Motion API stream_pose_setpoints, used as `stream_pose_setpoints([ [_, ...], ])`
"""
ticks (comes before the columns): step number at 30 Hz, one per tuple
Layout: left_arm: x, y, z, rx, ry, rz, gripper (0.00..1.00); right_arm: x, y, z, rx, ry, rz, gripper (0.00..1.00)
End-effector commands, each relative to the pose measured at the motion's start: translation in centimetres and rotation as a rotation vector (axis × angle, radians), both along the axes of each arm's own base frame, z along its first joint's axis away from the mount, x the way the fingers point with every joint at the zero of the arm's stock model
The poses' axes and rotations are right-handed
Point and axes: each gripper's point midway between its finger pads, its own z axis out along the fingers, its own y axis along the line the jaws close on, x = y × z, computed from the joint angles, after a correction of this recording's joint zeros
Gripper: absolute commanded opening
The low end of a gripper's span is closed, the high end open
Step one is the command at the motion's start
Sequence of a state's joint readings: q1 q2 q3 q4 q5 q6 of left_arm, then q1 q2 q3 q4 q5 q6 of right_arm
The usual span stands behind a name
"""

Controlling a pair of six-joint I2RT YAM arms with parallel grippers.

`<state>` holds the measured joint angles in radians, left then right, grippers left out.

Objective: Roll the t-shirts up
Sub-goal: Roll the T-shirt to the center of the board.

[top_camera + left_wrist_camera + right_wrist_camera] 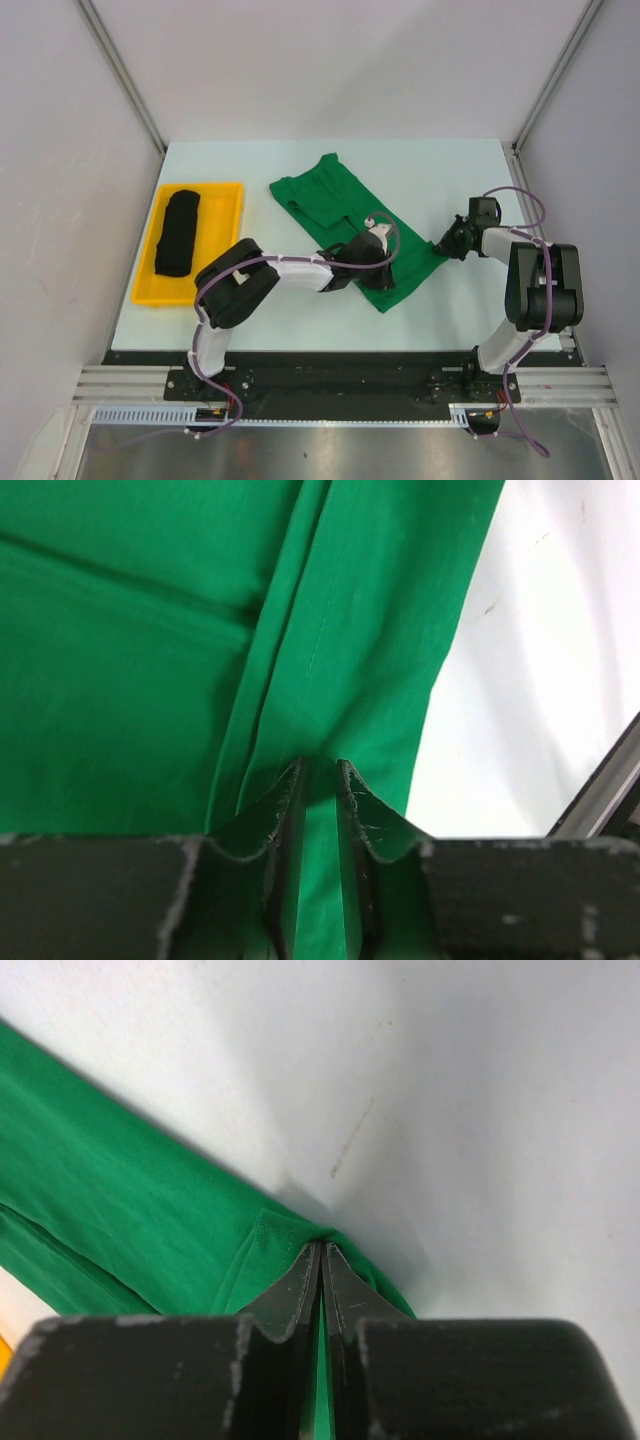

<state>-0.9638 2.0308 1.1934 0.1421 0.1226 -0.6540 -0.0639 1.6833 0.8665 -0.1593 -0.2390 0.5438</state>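
The white table (430, 170) is being covered in the middle by the green t-shirt (310, 195). The shirt is being kept flat and folded into a long strip. The strip is running on a slant from the far middle towards the near right.

At the left side, the yellow tray (215, 230) is being used to hold the black t-shirt (178, 232). That shirt is lying in it as a tight roll, well apart from the green one.

The near part of the green strip is being pressed from above by the left gripper (318, 765). Its fingers (285, 810) are being held a little apart, right at a long fold in the cloth. Green cloth is being seen in the thin gap between them. Whether any cloth is being pinched there cannot be told.

The near right corner of the green t-shirt is being gripped by the right gripper (321, 1248). Its fingers (300, 1285) are being squeezed together on that corner, and the cloth is being bunched up at their tips. The bare table is being seen just past the corner.
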Motion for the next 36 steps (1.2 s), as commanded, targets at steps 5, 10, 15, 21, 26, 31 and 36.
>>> stream_pose_setpoints([
  [5, -1.0, 3.6, 2.6, 0.068, -0.076, -0.002, 0.33, -0.2, -2.5, -1.7, -0.096, 0.049, -0.042, 0.06],
  [10, -2.1, 3.9, 3.1, 0.066, -0.084, -0.03, 0.32, -0.2, -2.6, -1.7, -0.102, 0.049, -0.042, 0.06],
  [15, -3.1, 4.5, 0.8, 0.098, -0.051, -0.046, 0.21, -0.3, -2.8, -1.8, -0.107, 0.054, -0.048, 0.06],
  [21, -3.6, 4.9, -0.8, 0.162, -0.068, -0.062, 0.13, -0.2, -2.8, -1.7, -0.103, 0.051, -0.047, 0.06],
  [26, -2.7, 4.6, 2.2, 0.152, -0.15, -0.072, 0.21, 0.1, -2.8, -0.5, -0.094, 0.03, -0.044, 0.09],
  [31, -3.1, 3.9, 6.5, 0.187, -0.265, -0.113, 0.43, 1.0, -3.5, 2.9, -0.083, -0.036, -0.071, 0.27],
  [36, -5.7, 2.1, 6.8, 0.22, -0.299, -0.189, 0.42, -0.2, -5.0, 4.7, -0.085, -0.026, -0.127, 0.34],
])
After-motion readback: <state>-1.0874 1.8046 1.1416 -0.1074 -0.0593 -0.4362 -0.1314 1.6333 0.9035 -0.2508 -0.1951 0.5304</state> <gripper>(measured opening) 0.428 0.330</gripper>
